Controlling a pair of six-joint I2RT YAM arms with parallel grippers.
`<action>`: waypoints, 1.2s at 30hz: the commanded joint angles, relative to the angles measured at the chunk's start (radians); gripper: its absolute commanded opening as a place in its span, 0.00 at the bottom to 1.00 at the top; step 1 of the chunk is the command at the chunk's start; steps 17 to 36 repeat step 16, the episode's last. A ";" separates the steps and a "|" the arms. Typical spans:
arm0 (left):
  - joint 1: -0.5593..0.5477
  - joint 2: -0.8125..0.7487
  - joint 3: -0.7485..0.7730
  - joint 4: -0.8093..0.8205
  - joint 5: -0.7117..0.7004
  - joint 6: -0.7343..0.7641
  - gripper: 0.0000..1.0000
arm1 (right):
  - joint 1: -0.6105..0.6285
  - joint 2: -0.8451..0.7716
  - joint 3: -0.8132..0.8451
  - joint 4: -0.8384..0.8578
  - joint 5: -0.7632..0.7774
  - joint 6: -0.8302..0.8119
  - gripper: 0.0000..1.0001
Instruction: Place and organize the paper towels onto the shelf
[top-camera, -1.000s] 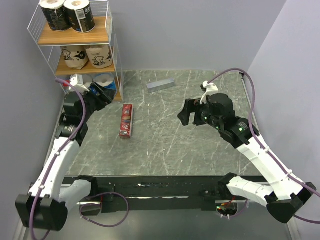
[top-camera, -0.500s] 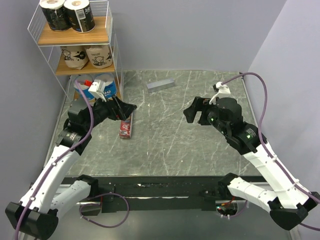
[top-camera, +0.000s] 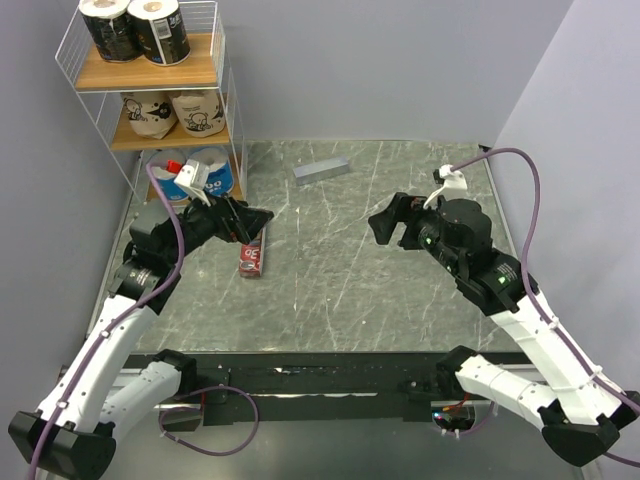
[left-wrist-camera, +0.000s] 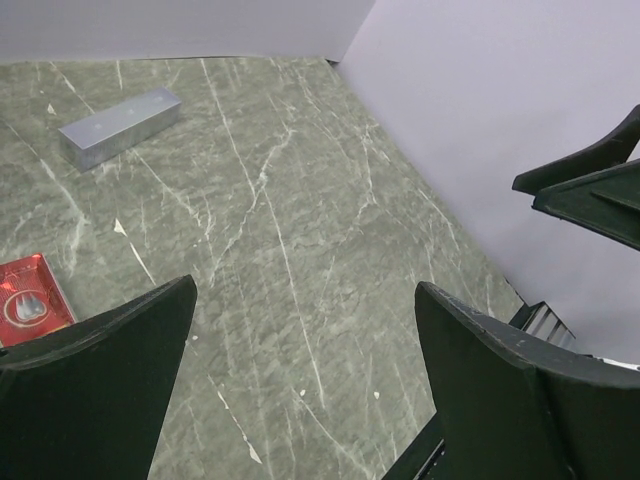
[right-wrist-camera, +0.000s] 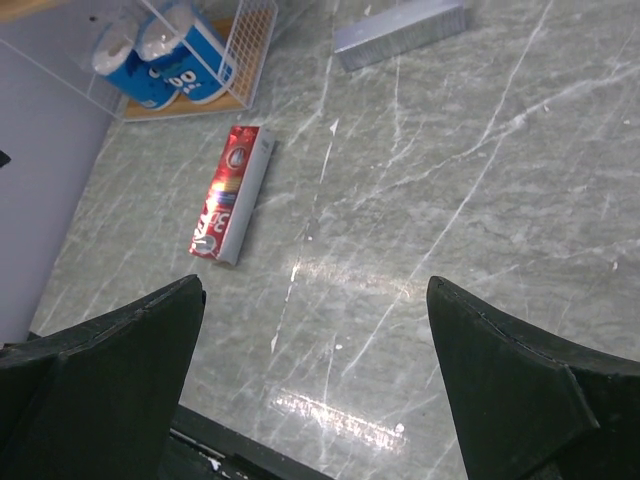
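left tool (top-camera: 257, 225): pulled off the shelf (top-camera: 100, 75), upper left, released
right tool (top-camera: 386, 226): released
rolls (top-camera: 158, 32): all shelved, looks done

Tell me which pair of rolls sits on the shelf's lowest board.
The blue-and-white pair. The black pair is on the shelf's top board, and the tan printed pair is on the middle one.

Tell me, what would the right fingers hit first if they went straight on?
Likely the bare table: the open right fingers aim down at marble, the red box off to one side, the grey bar farther on. Depth is unclear.
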 joint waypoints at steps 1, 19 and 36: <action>-0.004 -0.023 0.005 0.042 0.025 0.018 0.96 | -0.002 -0.029 -0.007 0.060 0.027 -0.008 1.00; -0.004 -0.037 0.019 0.047 0.012 0.003 0.96 | -0.002 -0.039 -0.016 0.059 0.044 -0.023 0.99; -0.004 -0.037 0.019 0.047 0.012 0.003 0.96 | -0.002 -0.039 -0.016 0.059 0.044 -0.023 0.99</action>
